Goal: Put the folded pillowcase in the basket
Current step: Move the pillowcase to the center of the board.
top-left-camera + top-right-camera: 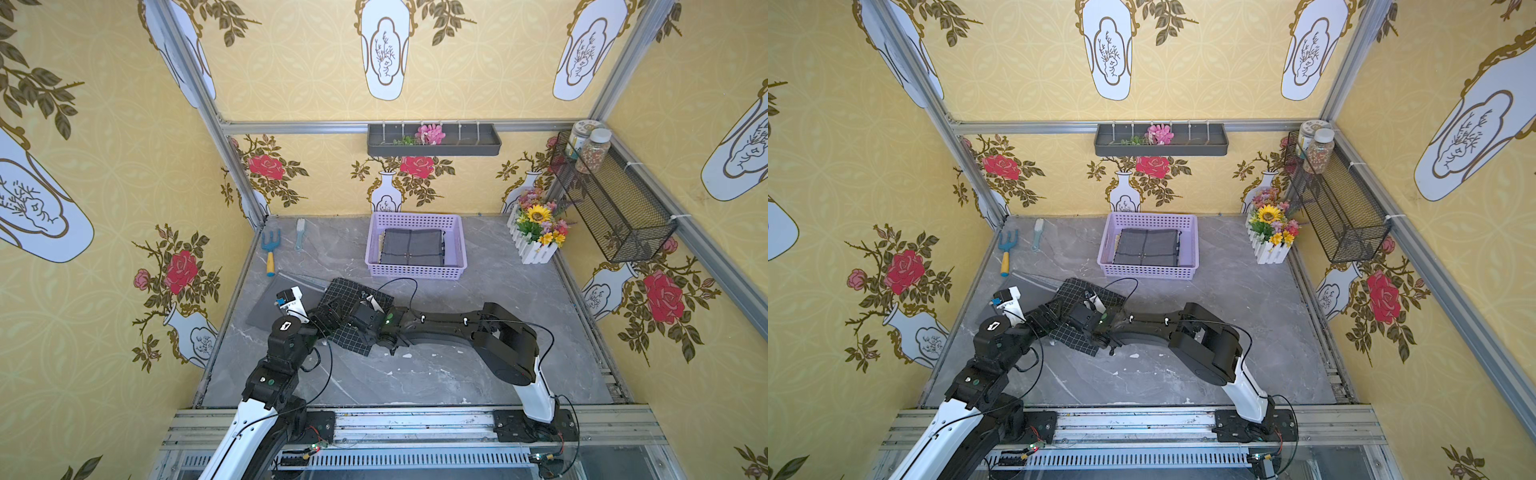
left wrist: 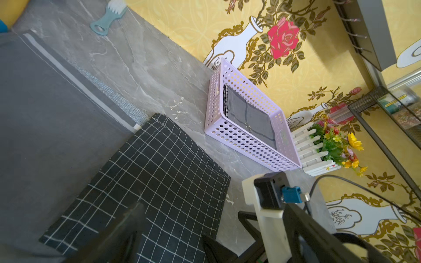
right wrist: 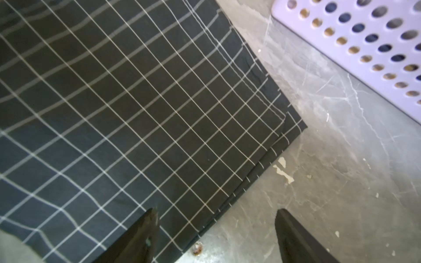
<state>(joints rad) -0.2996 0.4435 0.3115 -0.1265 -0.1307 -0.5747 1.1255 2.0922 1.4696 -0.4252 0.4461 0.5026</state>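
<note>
The folded pillowcase [image 1: 348, 297] [image 1: 1077, 293], black with a white grid, lies flat on the grey marble table, left of centre. The lavender basket [image 1: 415, 272] [image 1: 1148, 272] stands behind it near the back wall, with a folded grey cloth [image 1: 412, 247] inside. My left gripper [image 2: 173, 234] hovers open over the pillowcase [image 2: 159, 170]. My right gripper [image 3: 216, 218] is open too and straddles an edge of the pillowcase [image 3: 136, 102], one finger over the fabric and the other over bare table. In both top views the two grippers meet above the pillowcase. The basket wall [image 3: 364, 45] shows close by.
A plain grey cloth [image 1: 278, 303] lies partly under the pillowcase at the left. A blue garden fork [image 1: 271, 249] and a small brush [image 1: 300, 235] sit at the back left. A white flower box [image 1: 538, 235] stands at the back right under a black wire rack [image 1: 611, 199].
</note>
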